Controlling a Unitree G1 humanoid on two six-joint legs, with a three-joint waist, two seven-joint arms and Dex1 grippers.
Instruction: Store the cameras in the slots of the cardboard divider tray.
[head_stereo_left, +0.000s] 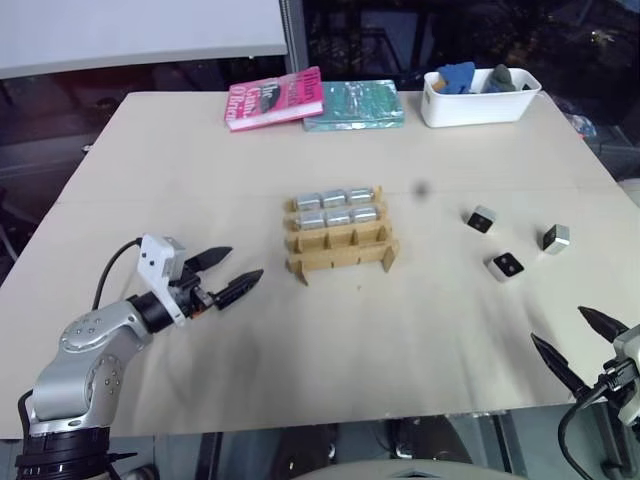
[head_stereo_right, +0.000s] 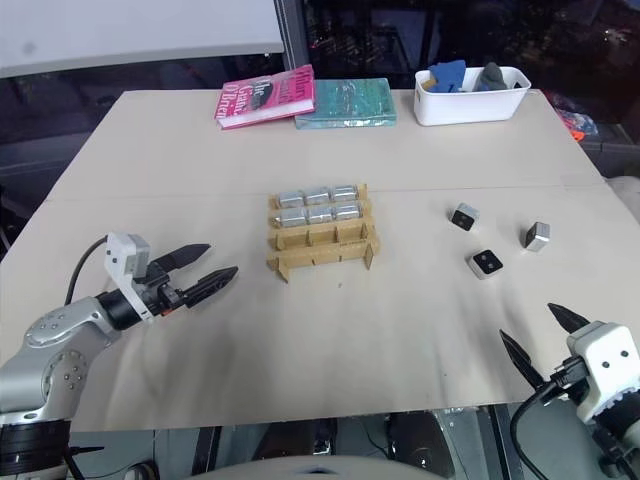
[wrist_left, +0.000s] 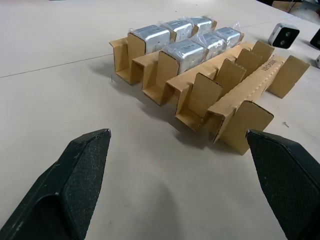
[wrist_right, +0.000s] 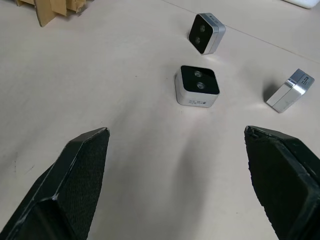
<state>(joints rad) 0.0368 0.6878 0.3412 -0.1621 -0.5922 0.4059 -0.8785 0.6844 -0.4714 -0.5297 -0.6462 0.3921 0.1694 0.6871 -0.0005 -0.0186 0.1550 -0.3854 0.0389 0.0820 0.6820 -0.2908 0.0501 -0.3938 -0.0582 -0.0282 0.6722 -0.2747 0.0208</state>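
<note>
The right claw (wrist_right: 175, 185) is held wide apart and empty, low over the near right edge of the table (head_stereo_left: 200, 160), aimed at three loose cameras: one lies lens-up nearest it (wrist_right: 197, 86), one just beyond (wrist_right: 206, 33), and one stands on edge off to the side (wrist_right: 290, 90). This aim suggests the nearest camera as the next pick. The left claw (head_stereo_left: 226, 275) is likewise spread with nothing between its fingers, pointed at the cardboard divider tray (head_stereo_left: 340, 250) from the tray's left.

The tray sits mid-table. Its two far rows are filled with six wrapped silver blocks (wrist_left: 182, 50); the one near row stands open, so slots facing the robot remain free. The loose cameras lie well to the right of the tray, apart from one another, with bare table around each for fingers to straddle.

Beyond the tray, along the far edge, a pink book (head_stereo_left: 272, 98), a teal packet (head_stereo_left: 355, 104) and a white bin (head_stereo_left: 478, 95) are kept well clear. Bare table lies between the tray and the cameras.
</note>
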